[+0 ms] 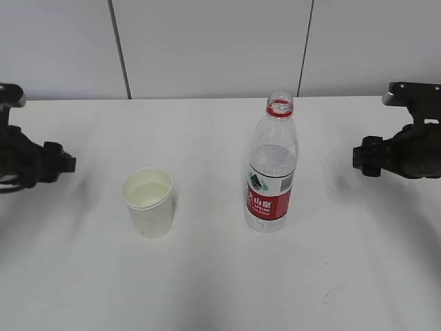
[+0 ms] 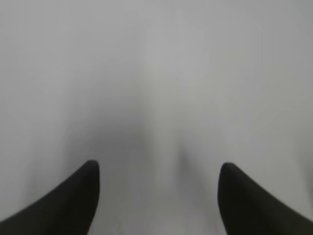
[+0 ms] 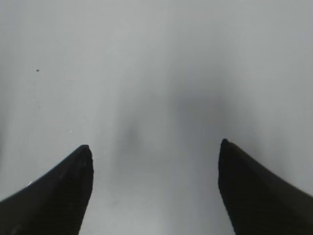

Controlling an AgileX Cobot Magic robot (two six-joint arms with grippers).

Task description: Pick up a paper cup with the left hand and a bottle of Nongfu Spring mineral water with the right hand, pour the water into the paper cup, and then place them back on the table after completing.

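Observation:
A white paper cup (image 1: 148,201) stands upright on the white table (image 1: 207,283), left of centre, with clear water (image 1: 147,195) inside. A clear Nongfu Spring bottle (image 1: 273,165) with a red label and no cap stands upright right of centre, partly filled. My left gripper (image 1: 67,165) hangs at the far left edge, well apart from the cup. My right gripper (image 1: 360,157) hangs at the far right, apart from the bottle. In the left wrist view the left gripper (image 2: 157,169) is open and empty over bare table. In the right wrist view the right gripper (image 3: 155,149) is open and empty too.
A grey panelled wall (image 1: 207,41) rises behind the table's far edge. Both wrist views show only bare white tabletop between the fingers.

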